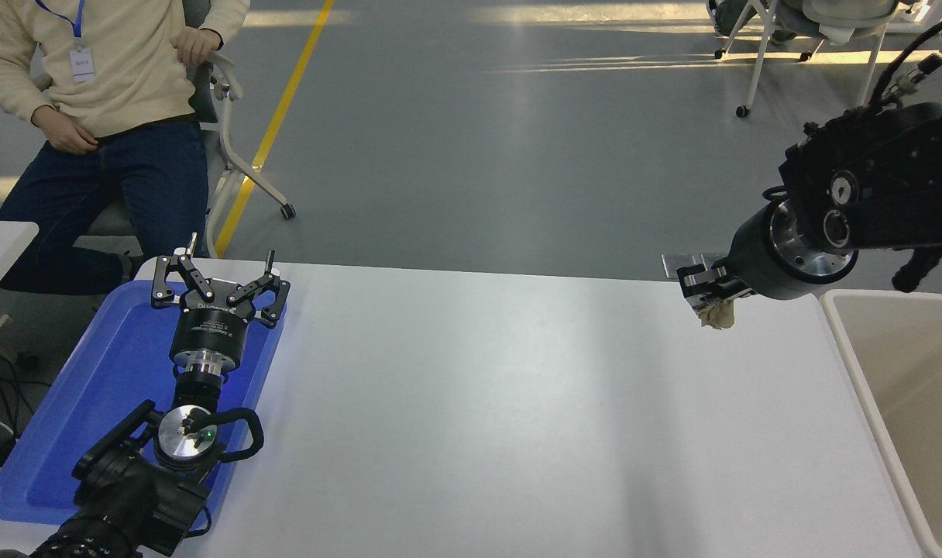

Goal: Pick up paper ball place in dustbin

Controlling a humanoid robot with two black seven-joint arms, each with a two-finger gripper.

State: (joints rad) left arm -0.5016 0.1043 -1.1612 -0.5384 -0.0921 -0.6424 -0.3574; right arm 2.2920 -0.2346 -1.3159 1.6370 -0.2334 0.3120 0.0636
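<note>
The bin [897, 387] stands at the table's right end, cut off by the picture's right and bottom edges. It is cream, with a thick rounded rim and smooth beige inner walls. The part of its inside that shows holds nothing.

The tray [76, 411] lies at the table's left end, flat and blue, with a low raised edge. The left gripper [221, 275] hangs over its far part with its fingers spread wide and nothing between them. The left arm comes in from the lower left corner across the tray.

The ball [717, 314] is a small crumpled wad of tan paper, with creases and a ragged lower edge. It hangs from the right gripper [699, 288], whose fingers are closed on its upper part, so only its lower part shows below them. It is held above the table [479, 403], near the far edge and towards the right end, left of the bin's near corner and clear of the rim. The right arm comes in from the right edge, its wrist pointing left, passing above the bin's far corner.

A person [107, 85] in a cream jumper and dark trousers sits on a chair beyond the table's far left corner.
</note>
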